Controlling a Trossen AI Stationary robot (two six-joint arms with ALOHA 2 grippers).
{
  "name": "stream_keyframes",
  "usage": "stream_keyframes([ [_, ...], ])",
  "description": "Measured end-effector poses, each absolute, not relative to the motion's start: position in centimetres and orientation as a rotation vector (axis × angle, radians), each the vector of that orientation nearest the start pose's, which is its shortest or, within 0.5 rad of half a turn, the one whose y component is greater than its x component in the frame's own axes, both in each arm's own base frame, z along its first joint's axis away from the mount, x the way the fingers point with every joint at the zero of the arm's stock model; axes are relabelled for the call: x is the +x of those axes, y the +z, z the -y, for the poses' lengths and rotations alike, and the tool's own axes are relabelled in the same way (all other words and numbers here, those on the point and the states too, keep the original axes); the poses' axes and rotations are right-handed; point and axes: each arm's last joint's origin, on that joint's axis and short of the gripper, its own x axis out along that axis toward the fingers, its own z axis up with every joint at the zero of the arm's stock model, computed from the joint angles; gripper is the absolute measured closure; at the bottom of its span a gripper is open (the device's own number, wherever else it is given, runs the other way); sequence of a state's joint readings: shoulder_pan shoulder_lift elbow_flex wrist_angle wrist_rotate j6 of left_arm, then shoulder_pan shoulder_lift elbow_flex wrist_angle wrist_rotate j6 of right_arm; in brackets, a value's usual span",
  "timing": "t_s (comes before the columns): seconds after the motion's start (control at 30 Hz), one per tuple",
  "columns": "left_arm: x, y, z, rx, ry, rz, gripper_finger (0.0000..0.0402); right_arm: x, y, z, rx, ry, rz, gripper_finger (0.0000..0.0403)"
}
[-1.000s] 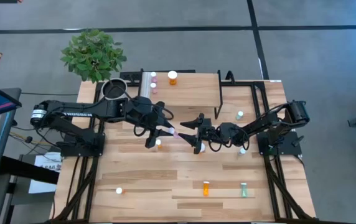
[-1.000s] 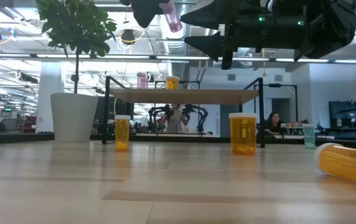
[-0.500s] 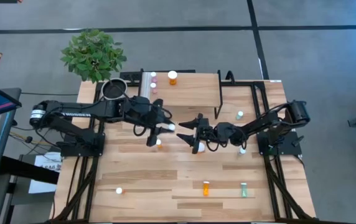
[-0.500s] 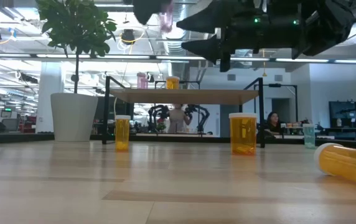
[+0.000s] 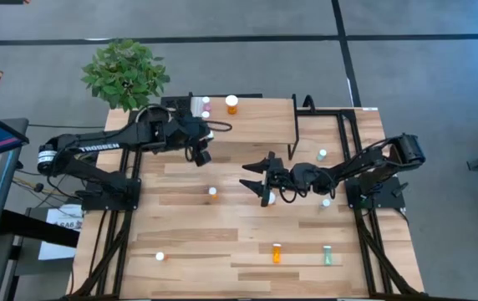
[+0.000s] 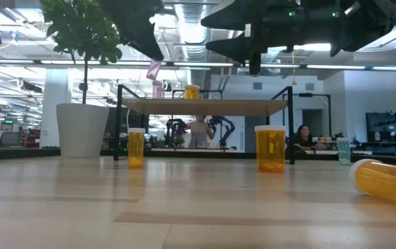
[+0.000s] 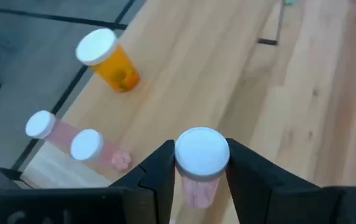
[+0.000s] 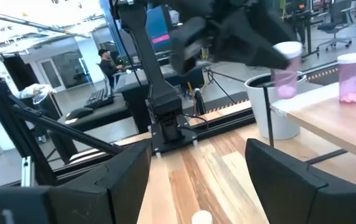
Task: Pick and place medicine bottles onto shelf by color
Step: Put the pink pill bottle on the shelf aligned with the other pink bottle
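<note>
Progress, as it lies now:
- The shelf (image 5: 256, 130) at the far side of the table carries three bottles. Two pink bottles (image 7: 88, 144) stand close together at its far left corner. One orange bottle (image 7: 106, 59) stands just right of them.
- My left gripper (image 5: 200, 150) is clamped on a third pink bottle (image 7: 201, 151), one finger on each side below the white cap. It hangs over the left end of the shelf, near the pink pair and not touching the wood. In the low view it sits tilted in my grip.
- My right gripper (image 5: 254, 177) waits over mid-table, fingers wide apart, holding nothing.

Left to do, by my judgement: set this pink one down beside its pair, then clear the table. I count about seven more out there.
- A small orange one (image 5: 212, 192) stands left of centre.
- A white-capped one (image 5: 266, 199) stands just under my right gripper; I cannot tell its colour.
- Two pale green ones (image 5: 322, 155) stand toward the right.
- An orange one (image 5: 277, 252) and a green one (image 5: 327, 255) lie at the near edge.
- A lone white cap (image 5: 160, 257) shows at the near left.

No green is on the shelf yet, so I judge this less than halfway done.

Around:
- A plant (image 5: 126, 71) in its pot (image 5: 151, 119) stands just left of the shelf, close to my left arm.
- The standing pink pair is what I could knock when lowering a tilted bottle.
- The shelf's black frame (image 5: 293, 134) lies between my right arm and the shelf top.
</note>
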State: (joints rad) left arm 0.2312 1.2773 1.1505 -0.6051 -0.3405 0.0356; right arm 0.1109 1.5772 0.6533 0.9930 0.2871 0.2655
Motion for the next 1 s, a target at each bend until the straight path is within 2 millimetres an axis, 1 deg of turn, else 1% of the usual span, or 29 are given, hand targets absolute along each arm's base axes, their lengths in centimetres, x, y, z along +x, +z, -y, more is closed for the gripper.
stream_keyframes([
  [0.17,25.4,31.2,-8.2,0.044,0.582,-0.706,0.0291,31.1,21.3,-2.8,0.293,-0.162,0.074,0.0117],
  [0.23,25.3,30.6,-8.6,0.034,0.597,-0.696,0.0291,31.1,21.3,-2.8,0.293,-0.162,0.075,0.0117],
  [0.3,25.1,29.9,-8.8,0.025,0.607,-0.693,0.0291,31.1,21.3,-2.8,0.297,-0.162,0.074,0.0117],
  [0.47,24.5,29.3,-9.0,0.013,0.630,-0.637,0.0291,31.1,21.2,-2.8,0.297,-0.165,0.066,0.0117],
  [0.63,23.9,29.6,-9.7,-0.006,0.663,-0.592,0.0291,31.1,21.1,-2.8,0.296,-0.166,0.057,0.0117],
  [1.0,24.1,30.0,-10.0,-0.021,0.665,-0.540,0.0291,31.2,21.1,-2.8,0.295,-0.169,0.050,0.0117],
])
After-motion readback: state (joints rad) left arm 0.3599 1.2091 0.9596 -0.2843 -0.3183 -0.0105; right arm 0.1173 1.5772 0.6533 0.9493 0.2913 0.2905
